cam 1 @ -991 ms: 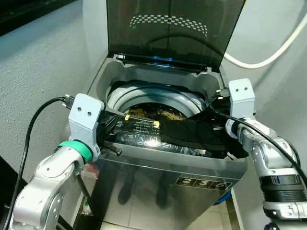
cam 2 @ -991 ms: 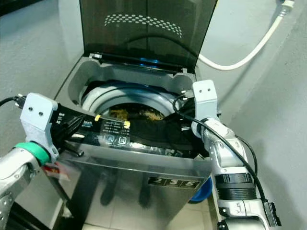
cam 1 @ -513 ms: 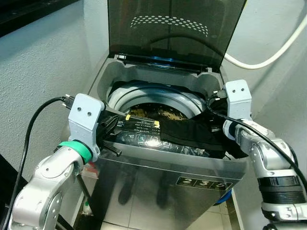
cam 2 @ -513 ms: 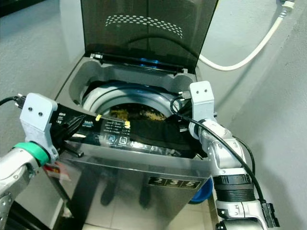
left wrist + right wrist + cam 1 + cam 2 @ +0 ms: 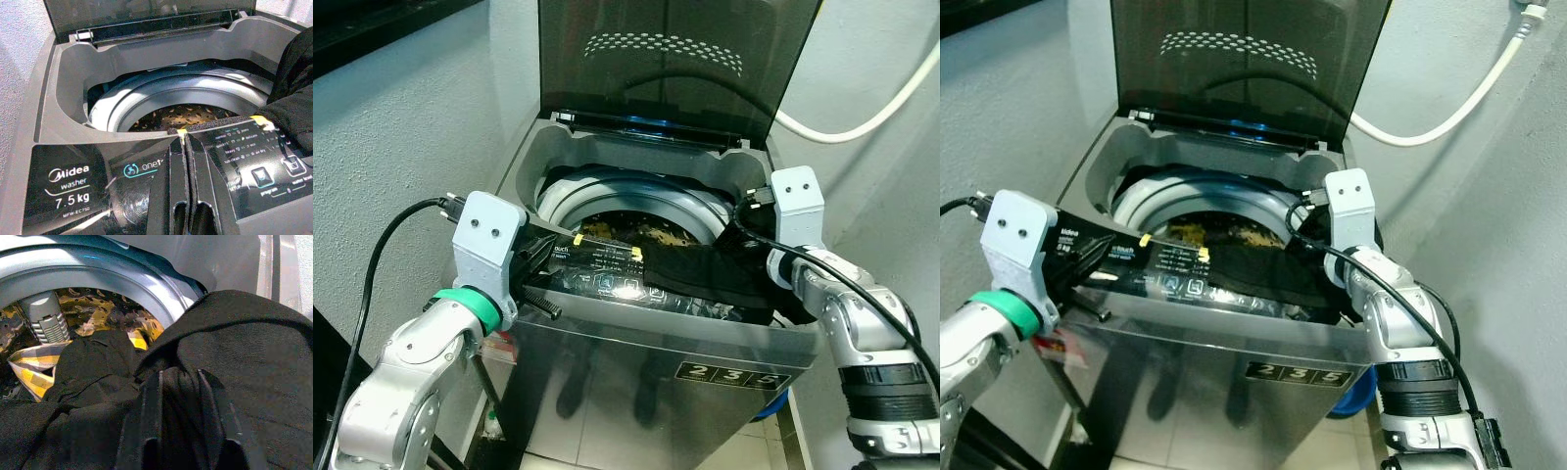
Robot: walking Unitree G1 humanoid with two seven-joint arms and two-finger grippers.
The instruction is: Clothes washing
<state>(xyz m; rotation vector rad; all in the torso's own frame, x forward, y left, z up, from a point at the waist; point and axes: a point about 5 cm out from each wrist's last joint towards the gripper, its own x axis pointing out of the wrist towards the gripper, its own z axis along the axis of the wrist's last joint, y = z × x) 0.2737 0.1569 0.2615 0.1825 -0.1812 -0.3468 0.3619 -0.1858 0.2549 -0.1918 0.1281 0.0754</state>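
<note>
A grey top-loading washing machine [image 5: 646, 338] stands before me with its dark lid [image 5: 675, 59] raised. A black garment [image 5: 705, 274] lies draped over the right part of the front control panel and hangs into the drum [image 5: 146, 100]. My right gripper [image 5: 178, 377] is shut on that garment at the drum's right rim, cloth bunched between its fingers [image 5: 151, 421]. Lower in the drum lie more dark cloth and a yellow-and-grey patterned piece [image 5: 29, 367]. My left gripper [image 5: 182, 142] is shut, its tips resting over the left of the control panel [image 5: 244, 161] at the drum's front edge.
Grey walls close in on both sides of the machine. A white hose [image 5: 862, 113] runs along the right wall. A blue basin [image 5: 1356, 392] sits on the floor by the machine's right front corner. A grey lint filter sits on the drum's wall.
My right gripper has shifted a little inward over the drum's right rim, taking the black garment with it. The left arm has stayed where it was.
</note>
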